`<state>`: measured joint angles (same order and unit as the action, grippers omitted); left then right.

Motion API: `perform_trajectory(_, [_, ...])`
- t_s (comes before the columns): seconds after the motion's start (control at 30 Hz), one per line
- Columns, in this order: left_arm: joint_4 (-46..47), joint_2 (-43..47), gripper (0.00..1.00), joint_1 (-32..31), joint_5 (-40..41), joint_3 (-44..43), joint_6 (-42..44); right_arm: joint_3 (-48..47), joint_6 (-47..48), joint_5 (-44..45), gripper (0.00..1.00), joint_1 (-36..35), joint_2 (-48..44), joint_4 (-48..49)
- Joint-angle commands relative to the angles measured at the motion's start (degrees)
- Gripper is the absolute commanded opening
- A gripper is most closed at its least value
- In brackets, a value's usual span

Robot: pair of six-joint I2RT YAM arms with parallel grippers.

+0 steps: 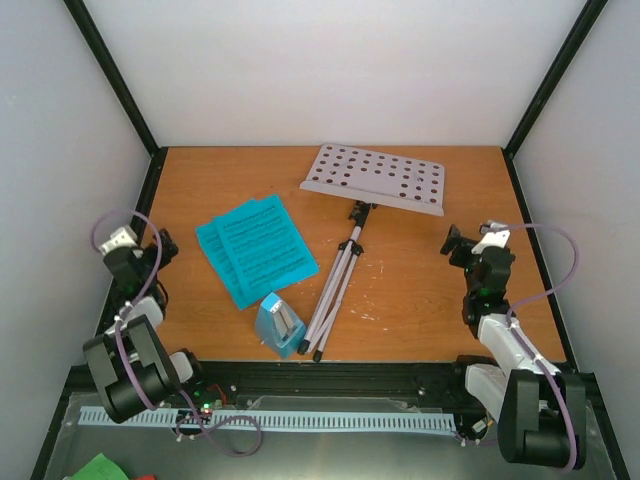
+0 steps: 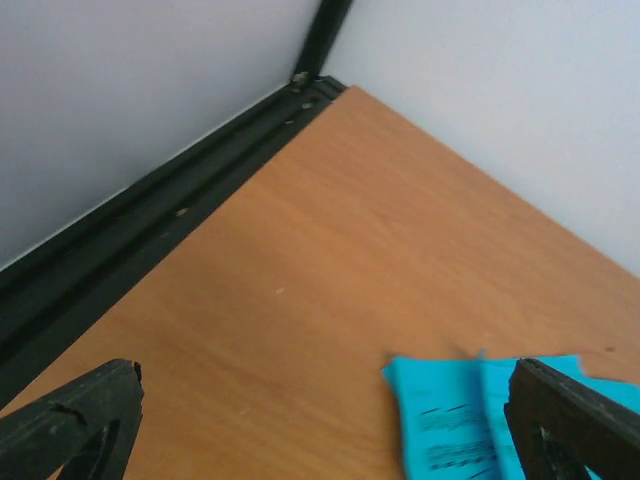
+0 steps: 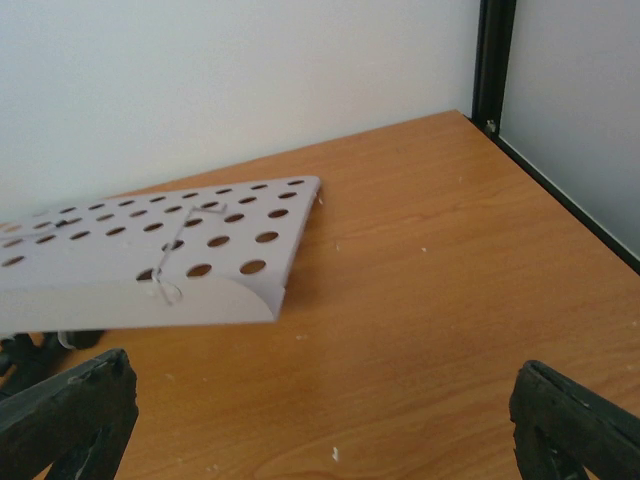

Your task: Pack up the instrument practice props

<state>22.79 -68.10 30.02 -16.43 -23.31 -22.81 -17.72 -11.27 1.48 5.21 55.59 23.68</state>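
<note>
Wood-topped table [image 1: 430, 300], orange-brown, closed in by white walls [image 1: 330, 70] on three sides, with black rails [image 2: 150, 230] along its edges; contents as follows:

1. Metronome [image 1: 279, 325]: small, light blue, pyramid-shaped, pale face. It sits at the near edge of the table, left of centre, just beside the feet of the stand. From above it is unclear whether it stands upright or lies tipped.

2. Sheet-music pages [image 1: 255, 248]: bright blue, printed with dark staves. They lie flat and overlap one another, left of centre. They are farther back than the metronome, with their near corner close to it, and to the left of the stand's legs.

3. Music stand [image 1: 345, 262]: grey, lying down on the table. The folded tripod legs point toward the near edge. The perforated desk [image 1: 375, 178] is at the far end, toward the back wall (in the right wrist view its corner rides above the wood, with a thin wire clip on its face).

4. Left gripper [image 1: 160, 248]: at the left edge of the table, well apart from the pages. Its jaws are spread wide, with bare wood and one corner of the blue pages showing between its black fingertips.

5. Right gripper [image 1: 455, 243]: on the right side of the table, near the right end of the desk but apart from it. Its jaws are spread wide over bare wood
</note>
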Motion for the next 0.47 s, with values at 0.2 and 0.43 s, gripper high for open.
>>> perform_trajectory(0.2, [32.32, -4.17, 1.00, -1.38, 5.93, 10.91, 6.44, 9.98, 5.16, 2.48, 0.99, 0.31, 5.93, 23.88])
perform_trajectory(0.43, [34.69, -8.07, 1.00, -3.46, 6.38, 9.07, 8.04, 10.08, 5.44, 1.86, 0.99, 0.11, 10.37, 29.05])
